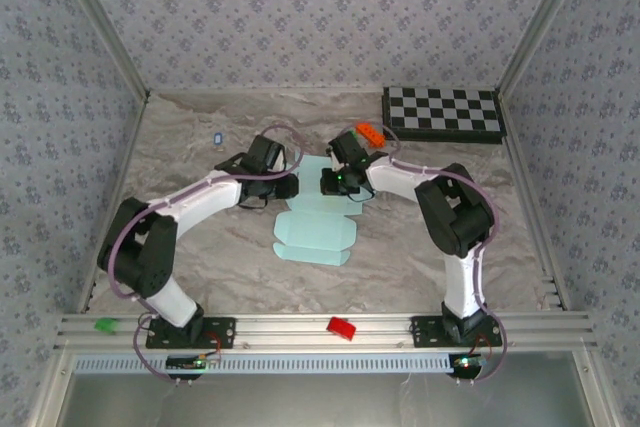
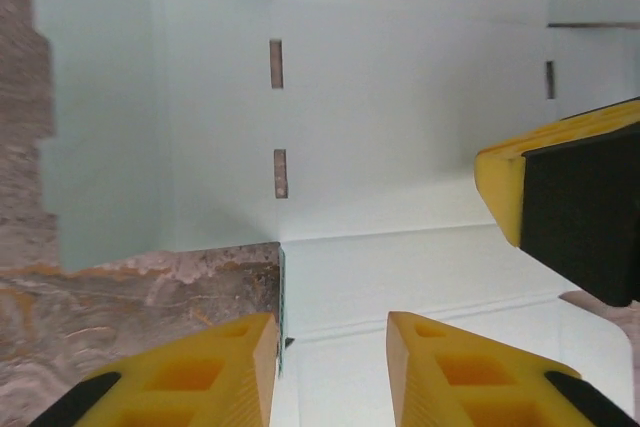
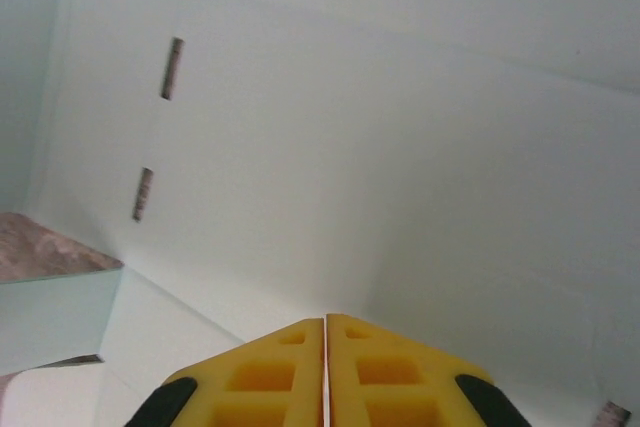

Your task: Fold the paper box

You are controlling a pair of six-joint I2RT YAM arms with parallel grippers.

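Observation:
The paper box [image 1: 315,237] is a pale aqua die-cut sheet lying mid-table, its far part flat between the two grippers. My left gripper [image 1: 292,187] is at the sheet's left side. In the left wrist view its yellow fingers [image 2: 330,319] stand apart, open, and a thin upright edge of the paper box [image 2: 400,127] stands beside the left finger [image 2: 215,367]. My right gripper [image 1: 326,183] faces it from the right. In the right wrist view its jaws [image 3: 325,319] are shut, tips close to a slotted panel of the paper box [image 3: 380,147]. One right finger [image 2: 565,207] hangs over the sheet.
A black-and-white checkerboard [image 1: 443,113] lies at the back right, with an orange piece [image 1: 369,133] near it. A small white-and-blue item [image 1: 218,138] sits on the table at back left. Red [image 1: 341,328] and green [image 1: 104,325] blocks rest on the front rail.

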